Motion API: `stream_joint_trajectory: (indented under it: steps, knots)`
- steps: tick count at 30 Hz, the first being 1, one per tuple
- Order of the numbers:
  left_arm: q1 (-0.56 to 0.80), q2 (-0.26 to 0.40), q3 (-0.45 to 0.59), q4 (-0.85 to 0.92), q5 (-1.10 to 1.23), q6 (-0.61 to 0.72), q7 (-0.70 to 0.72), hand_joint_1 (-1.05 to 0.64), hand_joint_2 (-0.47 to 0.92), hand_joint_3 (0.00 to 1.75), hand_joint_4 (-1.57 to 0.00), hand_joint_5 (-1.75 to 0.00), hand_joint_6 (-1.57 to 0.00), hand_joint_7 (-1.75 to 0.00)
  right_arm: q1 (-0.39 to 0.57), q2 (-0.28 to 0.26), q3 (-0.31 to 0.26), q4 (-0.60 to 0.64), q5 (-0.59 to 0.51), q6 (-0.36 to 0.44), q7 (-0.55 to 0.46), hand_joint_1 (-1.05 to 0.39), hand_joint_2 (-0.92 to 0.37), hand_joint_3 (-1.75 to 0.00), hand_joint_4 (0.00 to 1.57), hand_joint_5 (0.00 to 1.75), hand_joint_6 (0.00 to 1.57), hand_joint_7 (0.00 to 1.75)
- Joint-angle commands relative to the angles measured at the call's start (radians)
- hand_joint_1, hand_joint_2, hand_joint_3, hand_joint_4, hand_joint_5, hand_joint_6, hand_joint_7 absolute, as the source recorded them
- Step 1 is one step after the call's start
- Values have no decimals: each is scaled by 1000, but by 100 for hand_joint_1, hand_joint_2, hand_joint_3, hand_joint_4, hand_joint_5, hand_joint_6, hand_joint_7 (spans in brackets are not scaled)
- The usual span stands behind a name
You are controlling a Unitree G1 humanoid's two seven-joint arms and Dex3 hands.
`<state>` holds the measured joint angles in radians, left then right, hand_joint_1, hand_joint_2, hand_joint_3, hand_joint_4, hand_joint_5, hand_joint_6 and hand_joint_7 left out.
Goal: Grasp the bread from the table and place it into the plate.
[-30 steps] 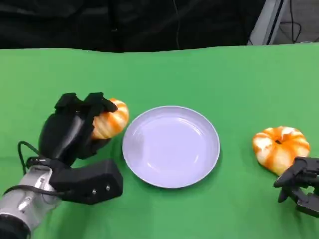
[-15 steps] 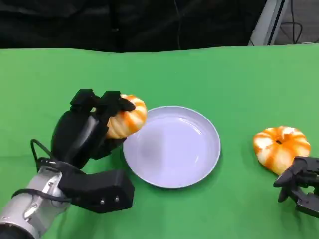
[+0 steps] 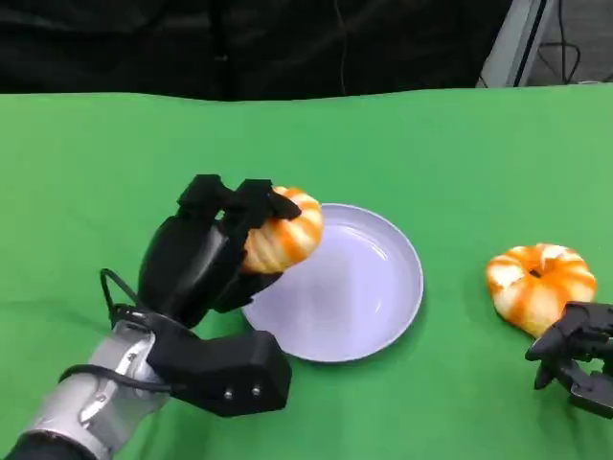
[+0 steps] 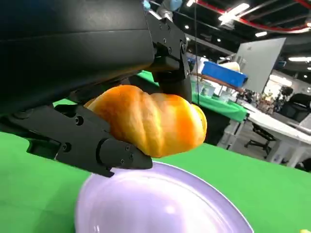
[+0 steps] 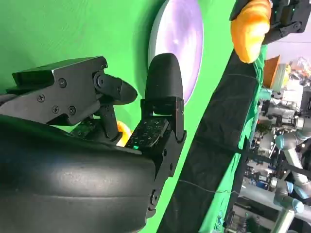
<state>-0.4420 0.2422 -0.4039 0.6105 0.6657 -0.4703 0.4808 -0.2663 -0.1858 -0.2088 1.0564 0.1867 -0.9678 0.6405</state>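
Observation:
My left hand [image 3: 203,257] grips an orange-and-white bread roll [image 3: 283,236] and holds it in the air over the left rim of the pale lavender plate [image 3: 356,287]. From the left wrist, the roll [image 4: 151,122] is clamped between black fingers [image 4: 104,148] just above the plate [image 4: 160,206]. A second, ring-shaped bread [image 3: 540,285] lies on the green table to the right of the plate. My right hand [image 3: 578,356] sits just in front of it at the lower right, fingers apart and holding nothing. The right wrist view shows the plate [image 5: 178,46] and the held roll [image 5: 250,25] far off.
The green cloth [image 3: 431,153] covers the whole table, with open room behind and in front of the plate. A dark backdrop runs along the far edge. A black cable loops off my left forearm [image 3: 105,383].
My left hand has carried the roll to the right, from beside the plate to over its left rim. The right hand and the second bread have stayed put.

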Motion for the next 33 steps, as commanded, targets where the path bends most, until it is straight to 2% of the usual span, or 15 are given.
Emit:
stream_joint_trajectory:
  steps: [1,9,17,29,33]
  knots:
    - [-44,-18,-13,54,5,-23,-11,-7,92,32,-24,-170,-26,-145,5,-10,0,-1,2,-7,-7,10,-83,-62,88,139,94,97]
    - [-103,-61,-33,168,0,-60,4,-5,92,32,-31,-161,-31,-140,4,-4,-3,-2,11,4,-4,10,-83,-62,89,137,95,95]
    - [-168,-120,-39,310,-14,-100,-2,-6,92,36,-28,-167,-30,-143,6,-2,-1,-6,8,-1,-7,11,-84,-61,89,136,96,93]
    - [-236,-164,-76,443,6,-104,10,-6,92,30,-24,-173,-29,-145,8,-1,2,-5,3,-11,-11,10,-83,-62,89,135,97,91]
    - [-257,-181,-86,493,7,-105,21,-9,92,33,-26,-174,-32,-141,9,-1,3,-6,3,-6,-15,10,-83,-63,89,135,97,92]
